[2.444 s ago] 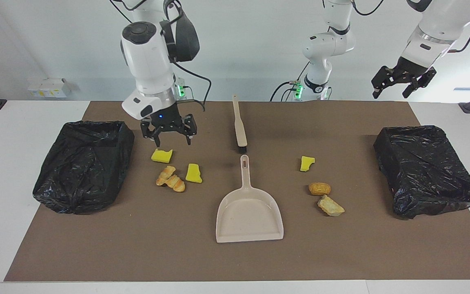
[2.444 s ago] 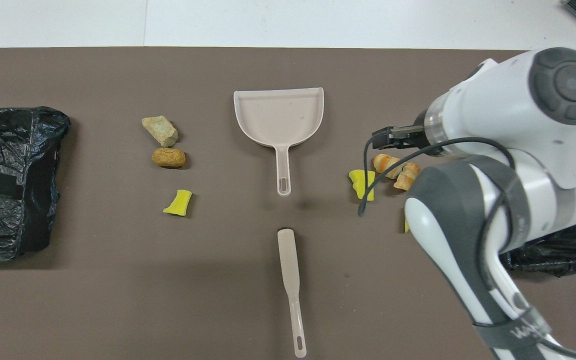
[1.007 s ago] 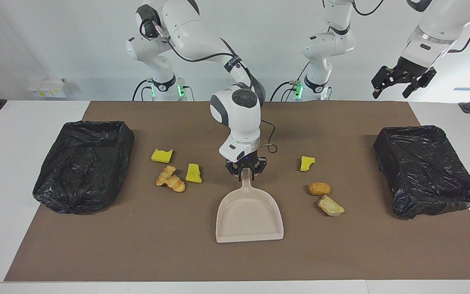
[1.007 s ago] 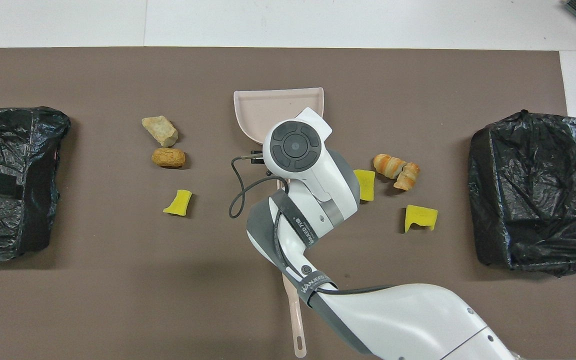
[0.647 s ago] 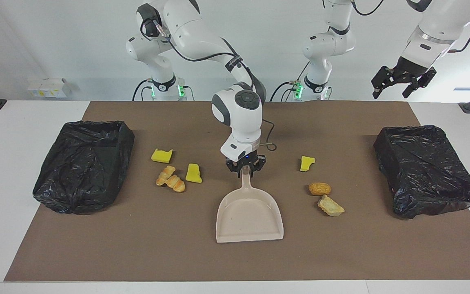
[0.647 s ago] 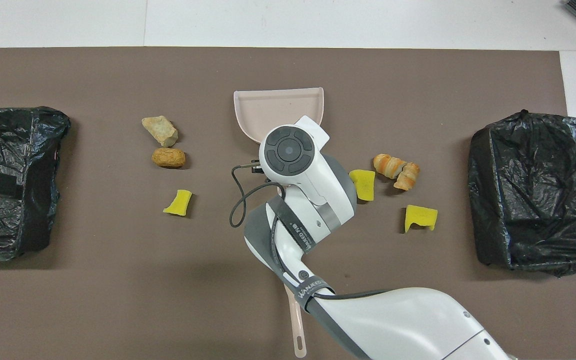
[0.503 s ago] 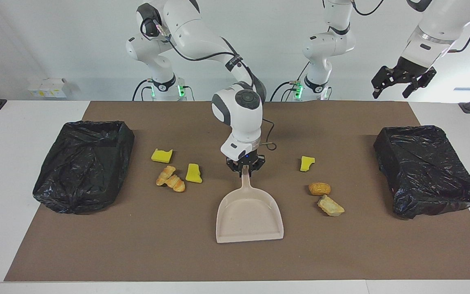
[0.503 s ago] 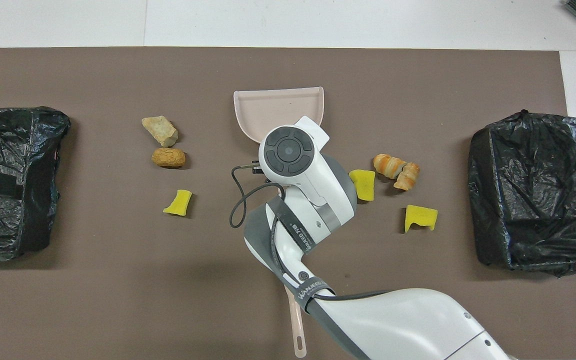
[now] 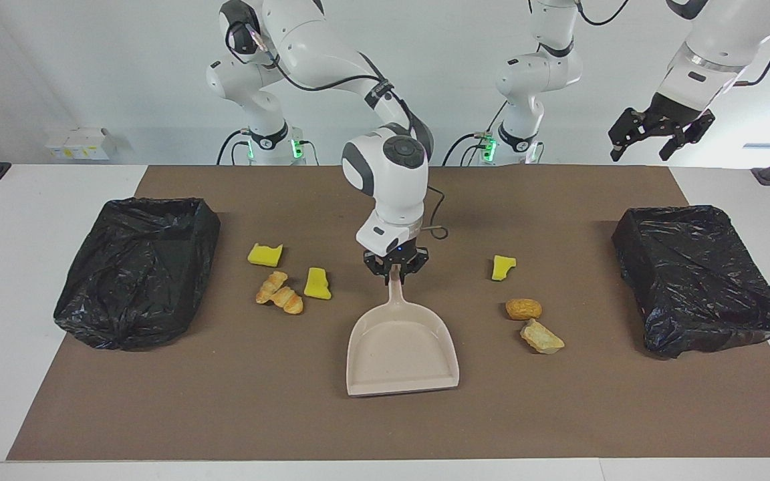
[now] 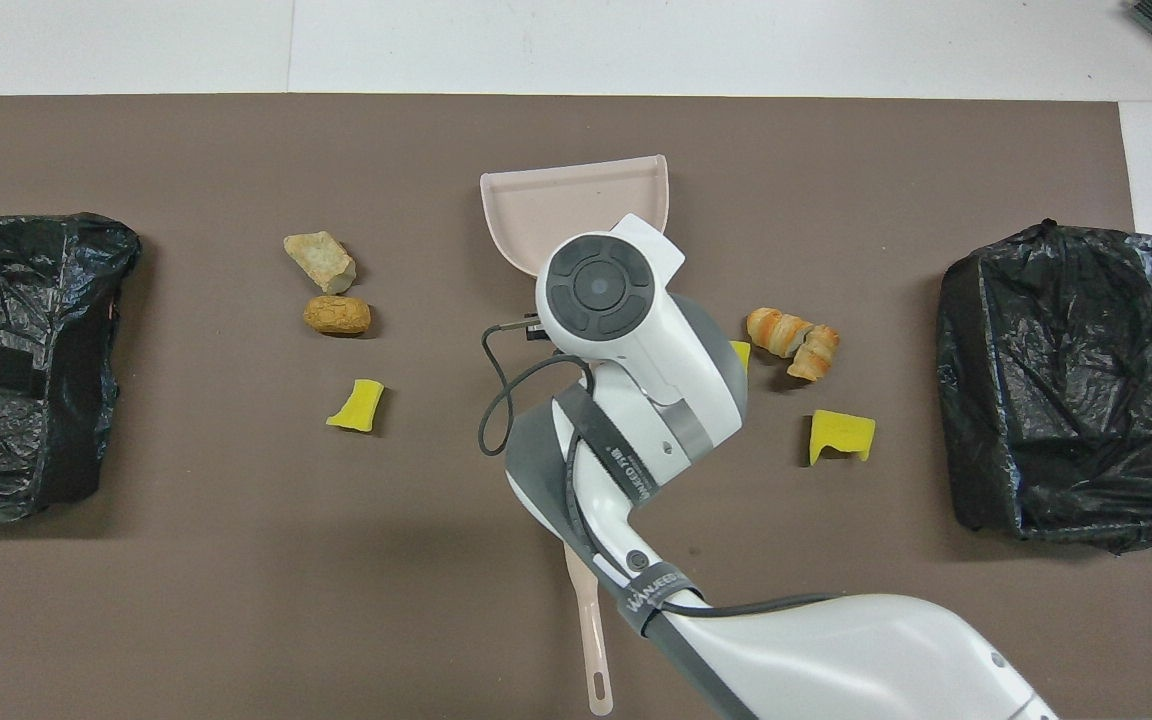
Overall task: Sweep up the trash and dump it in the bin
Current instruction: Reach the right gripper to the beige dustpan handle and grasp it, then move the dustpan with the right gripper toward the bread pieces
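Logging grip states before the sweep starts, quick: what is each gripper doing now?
Right gripper: shut on the dustpan handle.
Left gripper: open, empty, waiting raised at its own end of the table.

A plain pale wall [image 9: 91, 80] stands at the robots' end. The white tabletop [image 9: 17, 220] carries a broad brown mat [image 9: 559, 401]. A small white box [image 9: 81, 142] rests against the wall, under even, soft light.
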Action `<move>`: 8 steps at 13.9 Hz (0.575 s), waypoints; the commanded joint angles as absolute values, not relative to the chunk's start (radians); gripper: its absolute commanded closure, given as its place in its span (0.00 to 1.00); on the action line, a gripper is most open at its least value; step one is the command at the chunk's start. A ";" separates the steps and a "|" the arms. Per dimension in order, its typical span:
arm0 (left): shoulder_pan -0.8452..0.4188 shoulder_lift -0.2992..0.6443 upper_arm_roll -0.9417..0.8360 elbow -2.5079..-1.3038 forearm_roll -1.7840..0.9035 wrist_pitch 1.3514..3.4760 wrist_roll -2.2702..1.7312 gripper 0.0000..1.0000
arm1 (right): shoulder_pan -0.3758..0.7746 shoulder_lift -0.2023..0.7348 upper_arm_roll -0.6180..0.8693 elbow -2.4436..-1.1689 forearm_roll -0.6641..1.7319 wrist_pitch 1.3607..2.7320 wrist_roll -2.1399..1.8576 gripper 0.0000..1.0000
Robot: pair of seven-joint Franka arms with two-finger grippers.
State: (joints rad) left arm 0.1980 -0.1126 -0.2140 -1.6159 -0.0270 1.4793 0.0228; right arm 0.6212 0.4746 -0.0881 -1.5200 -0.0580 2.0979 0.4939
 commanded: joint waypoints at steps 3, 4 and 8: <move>0.199 -0.110 -0.215 -1.603 -0.020 1.471 0.029 0.00 | 0.496 0.353 -0.080 -1.555 0.017 2.013 0.234 1.00; 0.201 -0.110 -0.215 -1.603 -0.020 1.471 0.029 0.00 | 0.480 0.341 -0.080 -1.557 0.020 1.985 0.177 1.00; 0.201 -0.110 -0.215 -1.603 -0.020 1.471 0.029 0.00 | 0.393 0.305 -0.080 -1.557 0.023 1.830 -0.119 1.00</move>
State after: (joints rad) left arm 0.1980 -0.1126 -0.2140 -1.6159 -0.0270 1.4793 0.0228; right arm 0.4328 0.3432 -0.0888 -1.5240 0.0016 1.8664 0.0135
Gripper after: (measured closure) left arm 0.000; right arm 0.692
